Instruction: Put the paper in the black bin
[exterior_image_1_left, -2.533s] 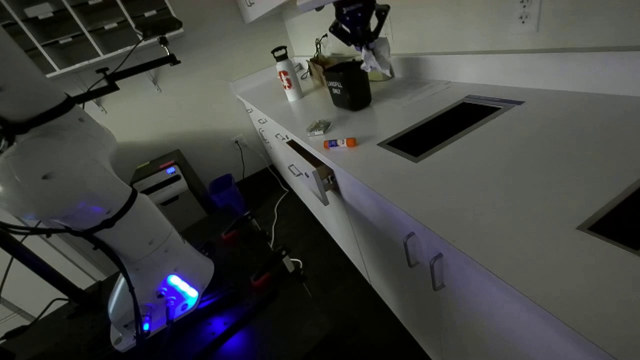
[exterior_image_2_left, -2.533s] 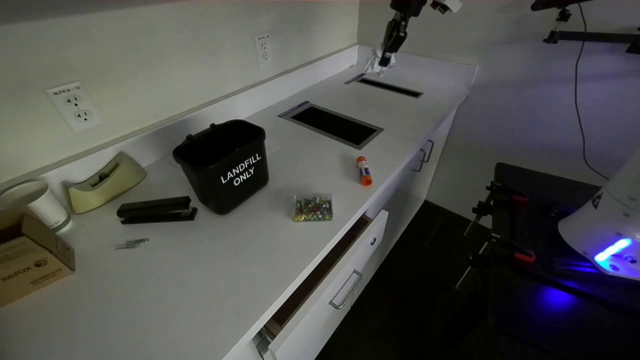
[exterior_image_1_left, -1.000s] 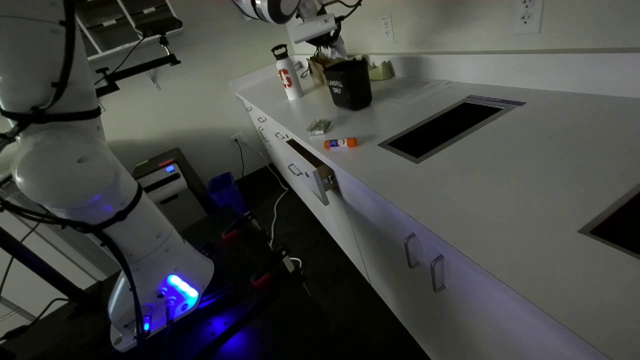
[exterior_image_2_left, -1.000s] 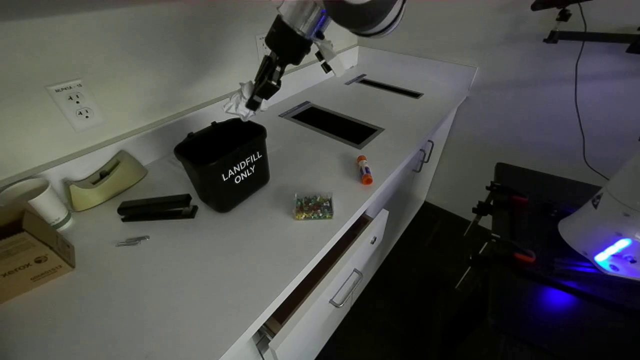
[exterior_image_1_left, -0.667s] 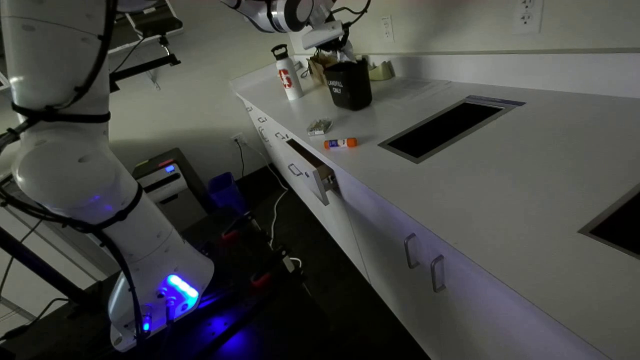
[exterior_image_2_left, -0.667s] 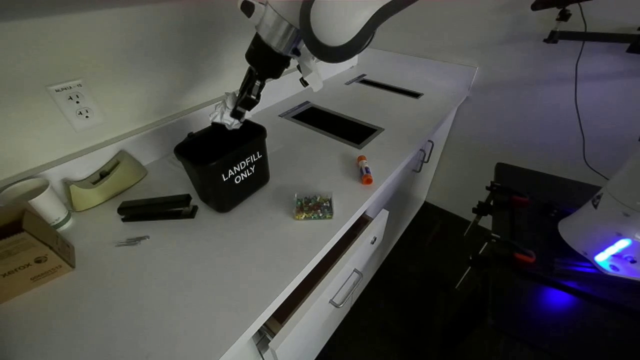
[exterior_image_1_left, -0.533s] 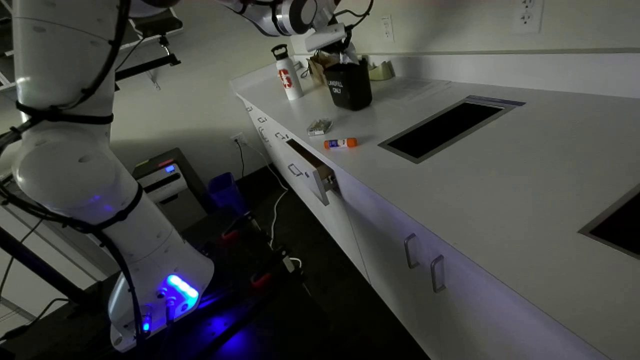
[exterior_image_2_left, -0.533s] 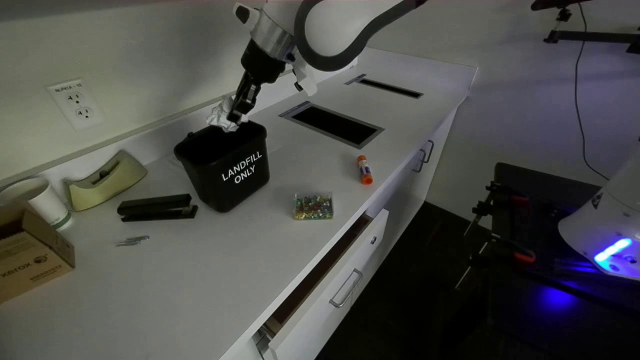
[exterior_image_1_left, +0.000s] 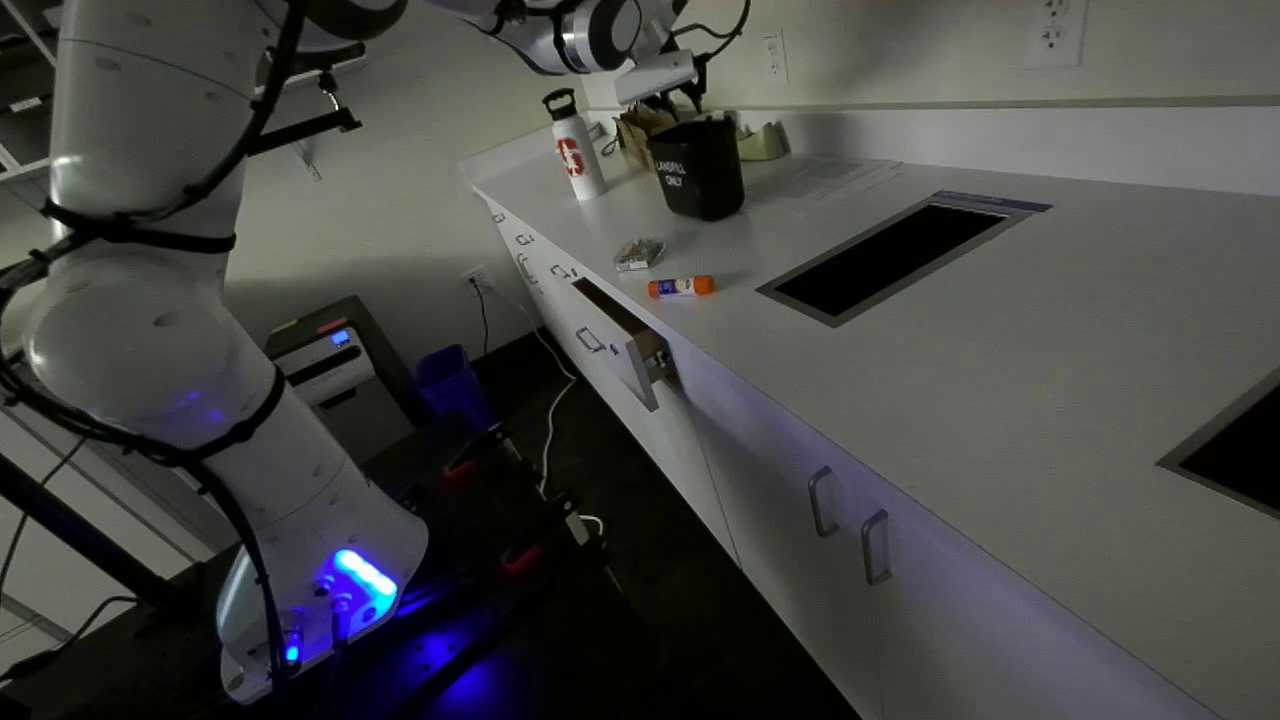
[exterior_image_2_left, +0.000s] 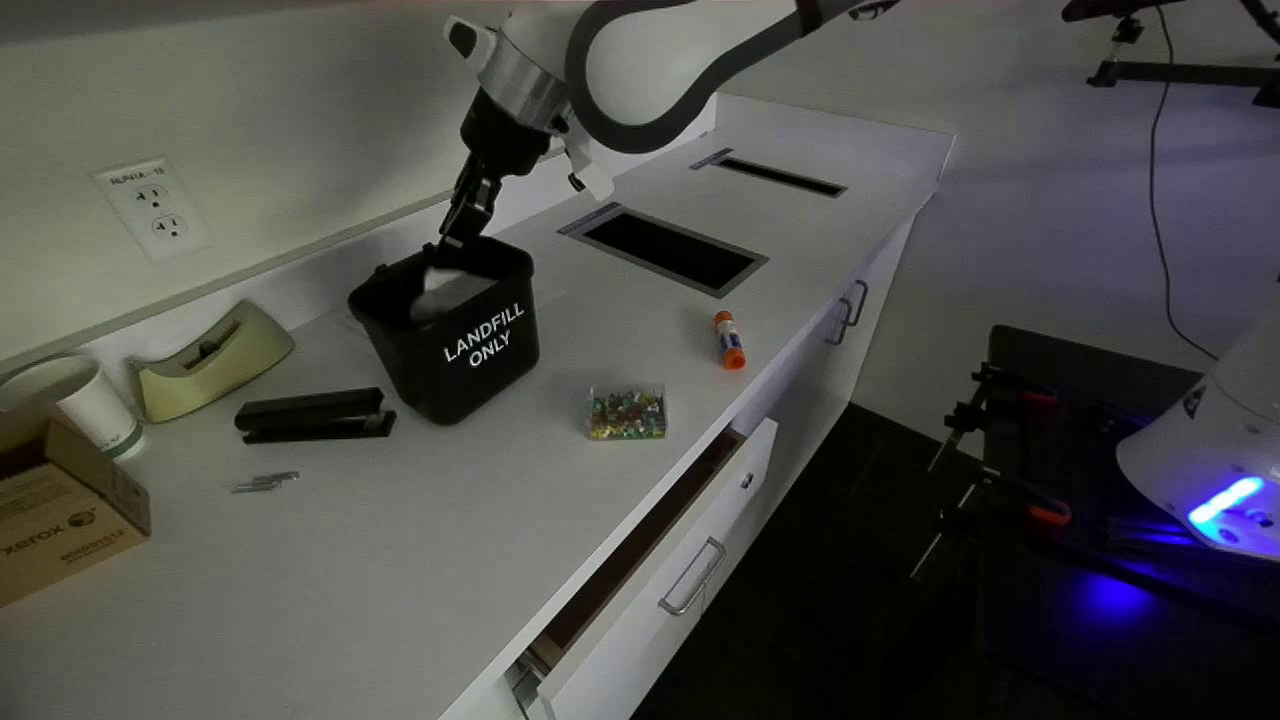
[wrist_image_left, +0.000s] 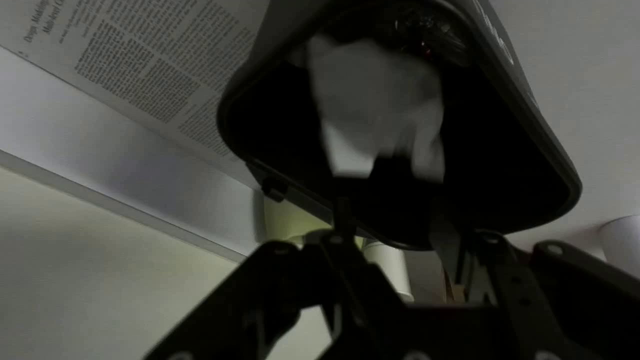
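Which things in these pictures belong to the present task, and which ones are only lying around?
For the task:
crumpled white paper
tapered black bin
black two-fingered claw

Only lying around:
orange-capped glue stick
clear box of colourful pins
long black stapler
pale yellow tape dispenser
flat printed sheet
tall white bottle

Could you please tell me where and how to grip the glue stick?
I would grip the glue stick around its middle, coming from above, with the open gripper turned to close across its width. The glue stick lies on its side on the counter, long, narrow and seemingly round, so an off-centre hold might let it tilt or roll.
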